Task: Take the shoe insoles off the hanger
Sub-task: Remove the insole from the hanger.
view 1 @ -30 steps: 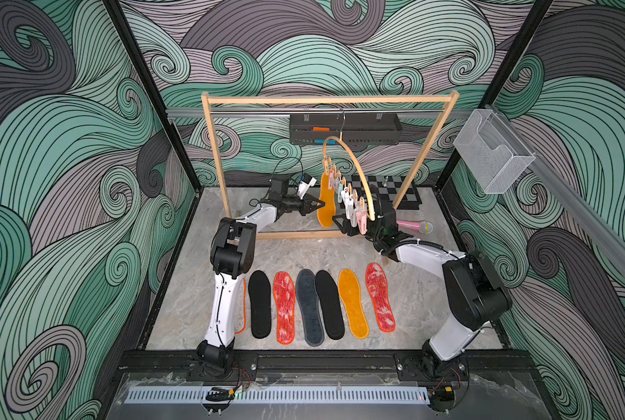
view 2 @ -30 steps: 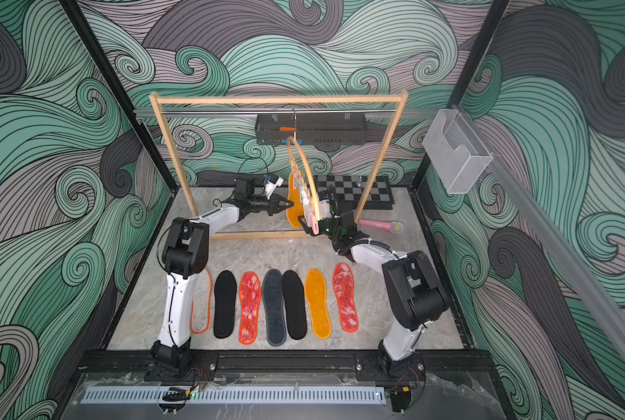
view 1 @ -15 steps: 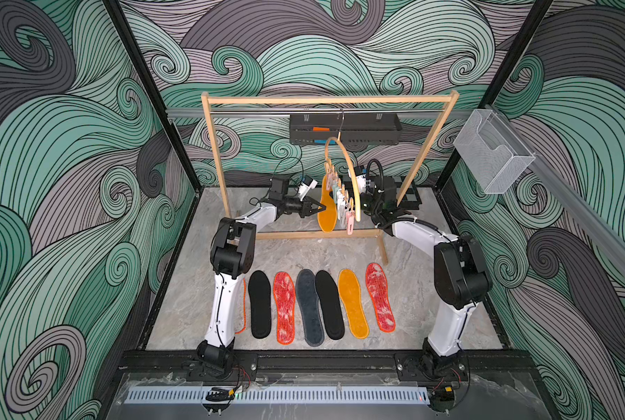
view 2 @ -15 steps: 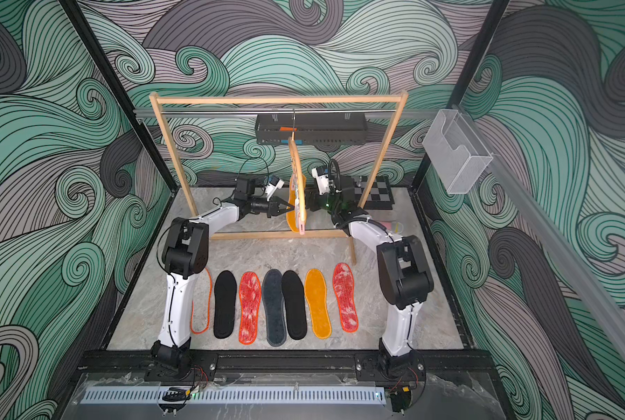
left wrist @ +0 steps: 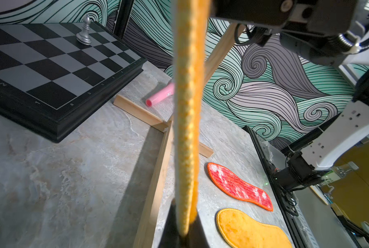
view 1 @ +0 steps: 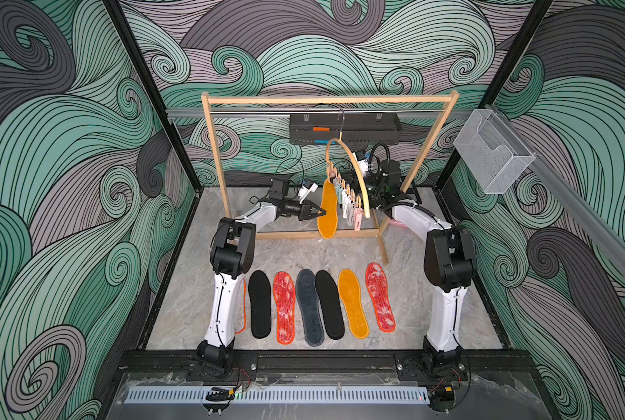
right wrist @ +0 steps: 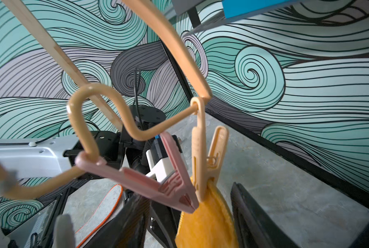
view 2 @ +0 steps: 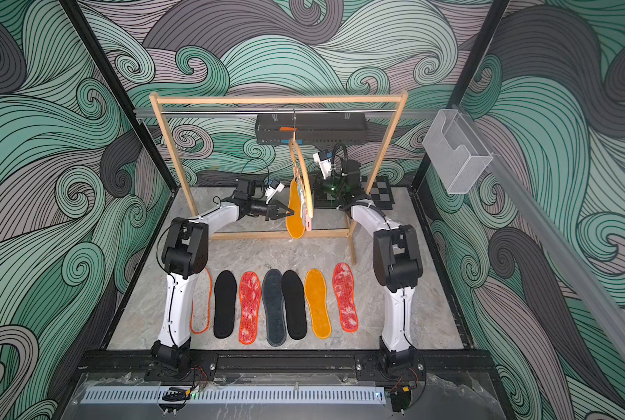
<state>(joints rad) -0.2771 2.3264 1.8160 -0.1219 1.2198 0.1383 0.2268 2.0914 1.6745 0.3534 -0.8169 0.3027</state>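
- While the hanger (view 1: 355, 171) hangs from the rack (view 1: 325, 100), one mustard insole (view 1: 327, 209) is pegged to it.
- The left end effector (view 1: 317, 212) pinches its edge.
- Fingers of the right end effector (right wrist: 190, 214) stand spread around the yellow peg (right wrist: 198, 150).
- The other insoles (view 1: 309, 307) lie on the tabletop (view 1: 412, 298).

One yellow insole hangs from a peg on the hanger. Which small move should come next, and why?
Probably the right gripper should close on the yellow peg to pinch it open. That peg clamps the top of the yellow insole on the hanger, the right gripper's jaws stand open around it, and the left gripper is shut on the insole's edge, ready to pull.
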